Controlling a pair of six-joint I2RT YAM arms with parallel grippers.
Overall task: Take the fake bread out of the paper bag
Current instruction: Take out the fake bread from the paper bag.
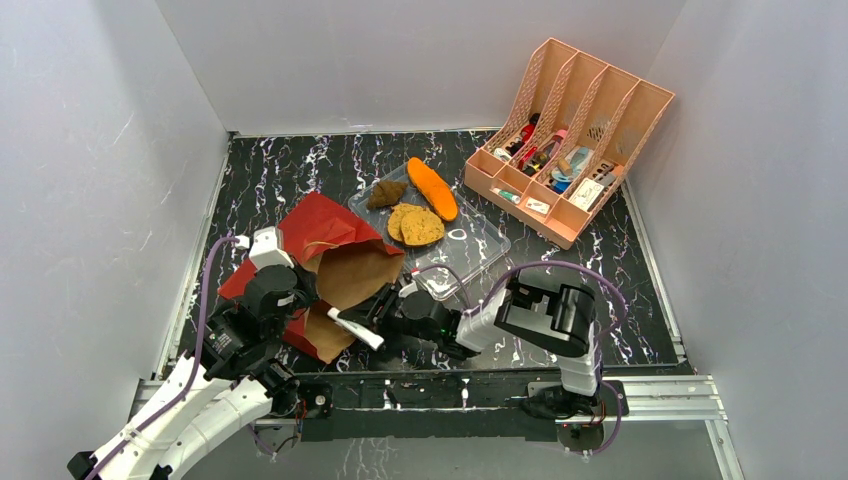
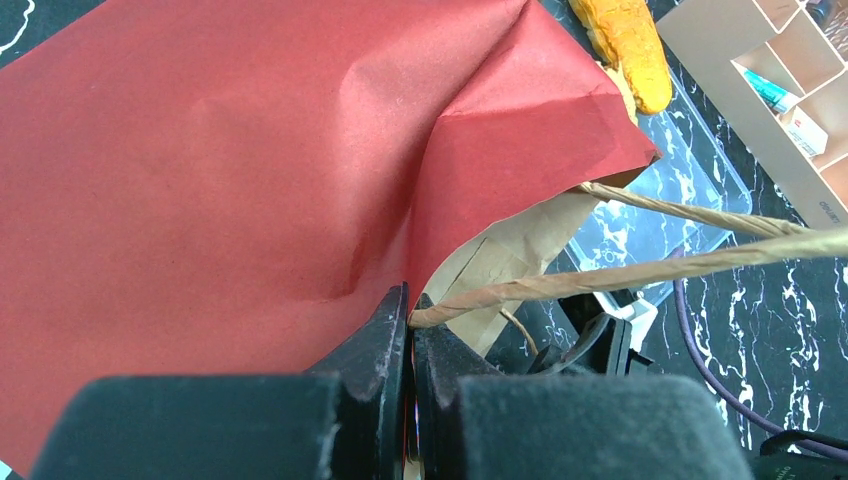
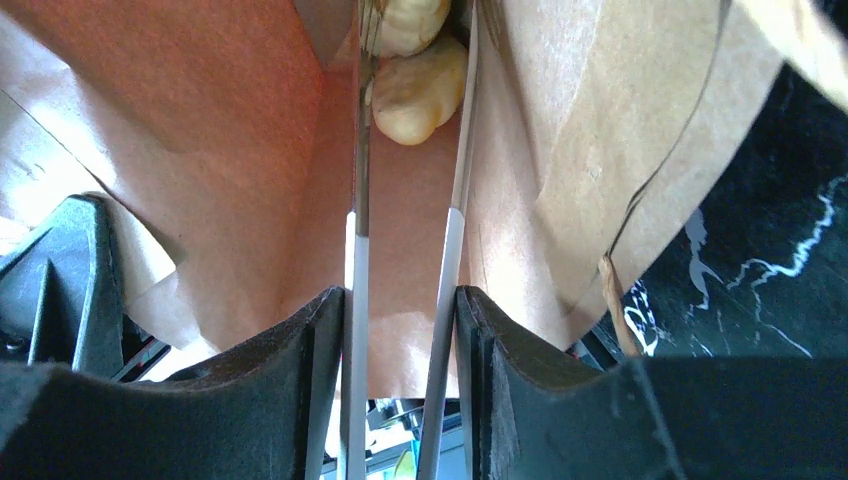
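Currently I see the left jaws clenched on the twisted paper handle [image 2: 600, 279] of the glossy red bag [image 1: 330, 225]. The right jaws grasp thin metal tongs [image 3: 452, 240] reaching into its kraft interior, blades flanking a pale rounded bread piece [image 3: 420, 90]. An orange loaf [image 1: 432, 188] lies on the clear tray [image 1: 478, 250] on the desk [image 1: 300, 165].

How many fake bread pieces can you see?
6: orange loaf, dark lump and two tan rounds on the clear tray; two pale pieces inside the paper bag. Others may be hidden.
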